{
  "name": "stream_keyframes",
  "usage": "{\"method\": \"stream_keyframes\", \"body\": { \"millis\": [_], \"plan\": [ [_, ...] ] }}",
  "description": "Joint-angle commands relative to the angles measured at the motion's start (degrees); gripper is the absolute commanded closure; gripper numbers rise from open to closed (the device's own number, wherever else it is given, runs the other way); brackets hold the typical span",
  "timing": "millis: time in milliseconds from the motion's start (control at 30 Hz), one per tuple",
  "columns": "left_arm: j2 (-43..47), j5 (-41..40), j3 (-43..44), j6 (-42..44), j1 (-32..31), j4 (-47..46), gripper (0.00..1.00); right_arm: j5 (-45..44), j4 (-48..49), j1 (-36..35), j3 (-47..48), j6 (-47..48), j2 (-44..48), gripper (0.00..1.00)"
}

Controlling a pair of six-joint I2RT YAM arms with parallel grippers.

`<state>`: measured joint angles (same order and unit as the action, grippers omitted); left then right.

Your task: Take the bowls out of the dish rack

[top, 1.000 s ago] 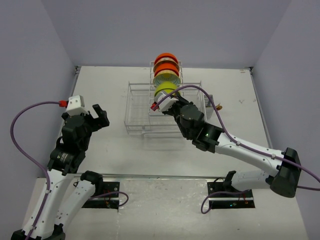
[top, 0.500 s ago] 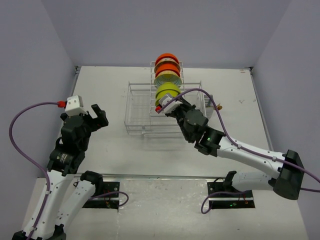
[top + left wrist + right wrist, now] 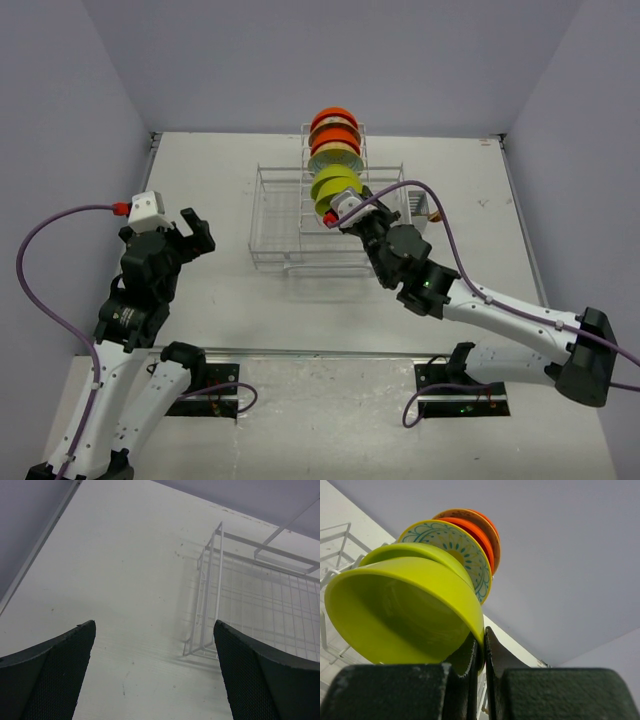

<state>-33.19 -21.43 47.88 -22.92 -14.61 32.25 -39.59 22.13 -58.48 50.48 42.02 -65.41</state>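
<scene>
your right gripper (image 3: 481,642) is pinched onto the rim of the front lime-green bowl (image 3: 405,605), which stands on edge at the 6 o'clock end of the row in the dish rack (image 3: 272,222), just 12 o'clock of the hand. the left gripper (image 3: 154,630) hangs open, well off at 9 o'clock. since a second ago the right wrist slid toward 3 o'clock, back out.

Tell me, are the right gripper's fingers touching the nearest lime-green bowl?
Touching. The right wrist view shows the fingers closed on the rim of the nearest lime-green bowl, one finger inside the rim and one outside.
</scene>
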Motion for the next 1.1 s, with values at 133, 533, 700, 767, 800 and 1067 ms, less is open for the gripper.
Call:
{"method": "stream_keyframes", "body": {
  "millis": [133,533,700,767,800,1067],
  "plan": [
    [-0.5,-0.3,0.5,0.9,0.8,-2.0,0.00,1.0,0.6,-0.8,0.9,-4.6,4.8,1.00],
    [1.2,7.8,2.5,1.6,0.8,-4.9,0.00,3.2,-6.7,-0.8,4.0,-10.6,5.4,1.00],
    [-0.6,15.9,4.9,1.6,0.8,-5.7,0.00,2.0,-8.2,-0.8,5.3,-11.6,5.5,1.00],
    [-2.4,20.2,7.7,2.3,0.7,-6.4,0.00,2.1,-11.3,-0.8,6.8,-14.6,6.2,1.00],
    [-3.3,24.8,9.1,2.7,0.7,-6.7,0.00,2.2,-12.9,-0.8,9.1,-15.9,6.6,1.00],
    [-13.3,37.0,22.1,3.2,-0.9,-7.6,0.00,2.7,-47.1,-0.8,31.2,-35.5,1.3,1.00]
  ]
}}
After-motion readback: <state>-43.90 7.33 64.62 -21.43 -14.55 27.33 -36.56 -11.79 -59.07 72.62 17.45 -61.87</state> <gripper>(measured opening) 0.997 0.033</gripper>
